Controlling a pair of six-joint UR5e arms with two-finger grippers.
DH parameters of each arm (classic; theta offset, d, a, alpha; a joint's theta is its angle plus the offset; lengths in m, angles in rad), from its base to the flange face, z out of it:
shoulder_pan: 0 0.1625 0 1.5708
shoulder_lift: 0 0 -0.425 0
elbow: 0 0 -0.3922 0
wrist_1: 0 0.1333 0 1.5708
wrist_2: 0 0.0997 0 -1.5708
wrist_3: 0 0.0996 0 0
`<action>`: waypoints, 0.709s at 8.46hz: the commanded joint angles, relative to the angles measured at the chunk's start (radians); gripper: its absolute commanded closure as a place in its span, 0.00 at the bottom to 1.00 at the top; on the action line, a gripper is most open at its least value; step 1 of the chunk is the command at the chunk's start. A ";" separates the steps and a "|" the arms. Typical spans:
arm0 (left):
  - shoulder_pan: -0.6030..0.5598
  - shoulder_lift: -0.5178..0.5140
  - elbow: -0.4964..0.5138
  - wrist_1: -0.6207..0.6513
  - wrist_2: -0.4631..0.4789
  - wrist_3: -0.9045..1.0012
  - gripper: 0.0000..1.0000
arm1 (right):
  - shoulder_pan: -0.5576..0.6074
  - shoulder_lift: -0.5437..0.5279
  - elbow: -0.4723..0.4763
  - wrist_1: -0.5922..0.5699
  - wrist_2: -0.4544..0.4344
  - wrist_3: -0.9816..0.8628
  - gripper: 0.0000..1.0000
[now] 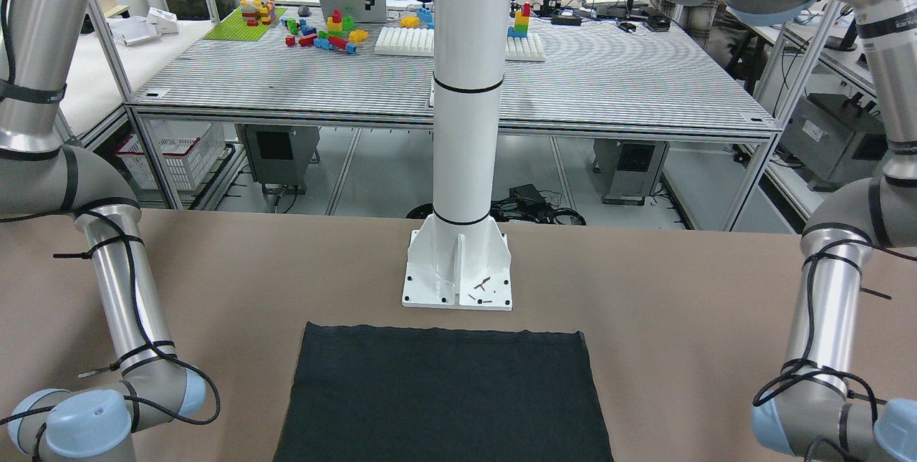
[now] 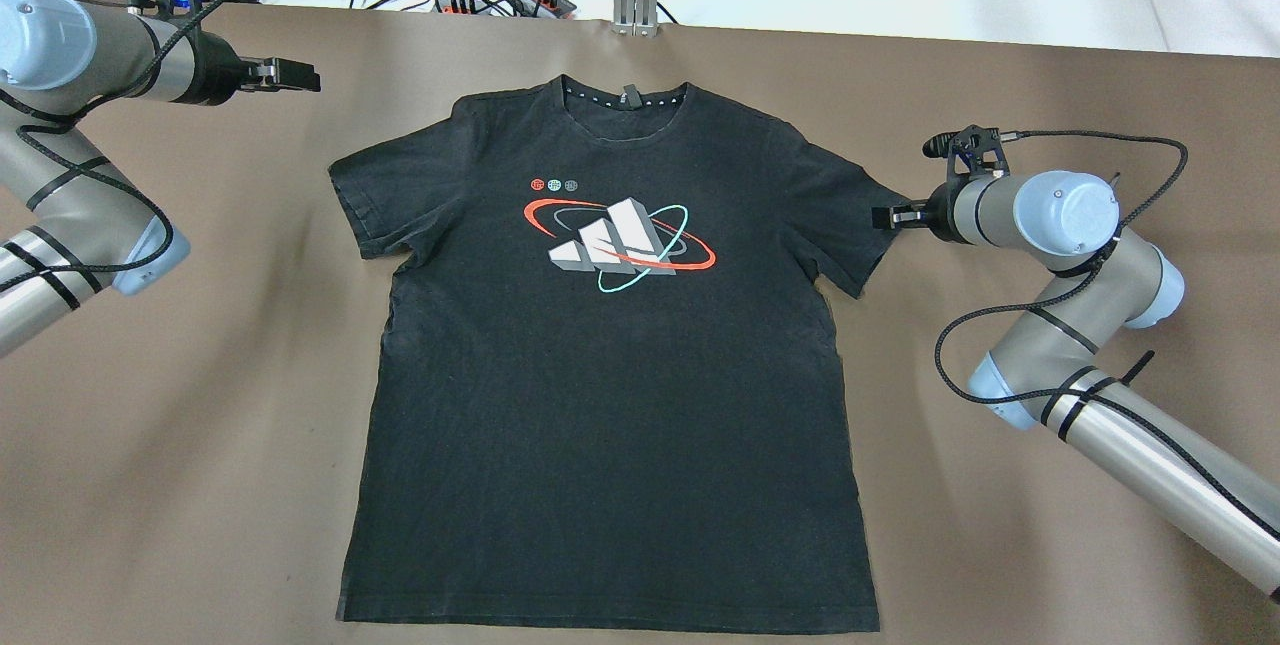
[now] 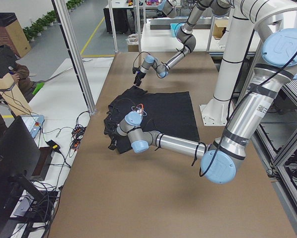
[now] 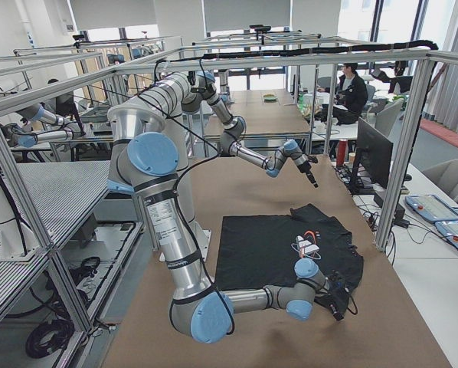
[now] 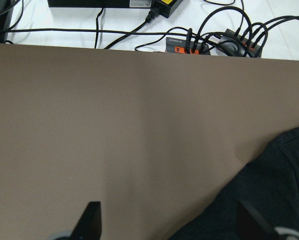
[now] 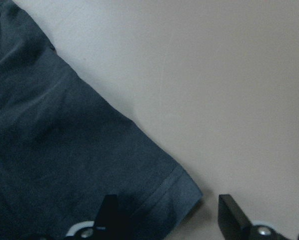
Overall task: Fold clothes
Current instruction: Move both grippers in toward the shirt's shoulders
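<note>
Right gripper (image 2: 885, 217) sits at the middle right of the overhead frame, its tips at the outer edge of the black T-shirt (image 2: 610, 375)'s sleeve (image 2: 845, 215) on that side. In the right wrist view this gripper (image 6: 169, 220) has its two fingers (image 6: 109, 217) spread. The hemmed sleeve corner (image 6: 182, 187) lies low in the frame just above the gap between them, and bare table fills the upper right. Whether the fingers touch the cloth cannot be told.

Left gripper (image 2: 305, 80) is in the upper left of the overhead frame, pointing toward the frame's right and well apart from the shirt's other sleeve (image 2: 365, 195), which lies below and to the right of it. Seen from the left wrist camera, this gripper (image 5: 169, 222) is also spread wide over bare brown table (image 5: 89, 125). The shirt (image 5: 279, 190) shows only in the lower right corner, and cables (image 5: 204, 42) run along the top edge.

The T-shirt is spread flat and face up across the centre of the overhead frame. Its collar (image 2: 622, 105) points toward the top, its bottom hem reaches the lower edge, and a printed logo (image 2: 620, 245) shows on the chest. In the front-facing view the shirt (image 1: 444, 390) fills the lower centre. Its straight hem lies near the base plate (image 1: 458, 283) of the white pillar (image 1: 469, 89), just below it and not touching.
</note>
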 commanded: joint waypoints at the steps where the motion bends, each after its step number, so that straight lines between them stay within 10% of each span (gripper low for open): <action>1: 0.000 0.000 -0.003 -0.002 0.000 -0.006 0.05 | -0.002 0.003 -0.001 -0.002 0.001 0.000 1.00; 6: -0.001 0.000 -0.009 -0.002 0.000 -0.013 0.06 | 0.063 0.050 0.161 -0.134 0.144 0.019 1.00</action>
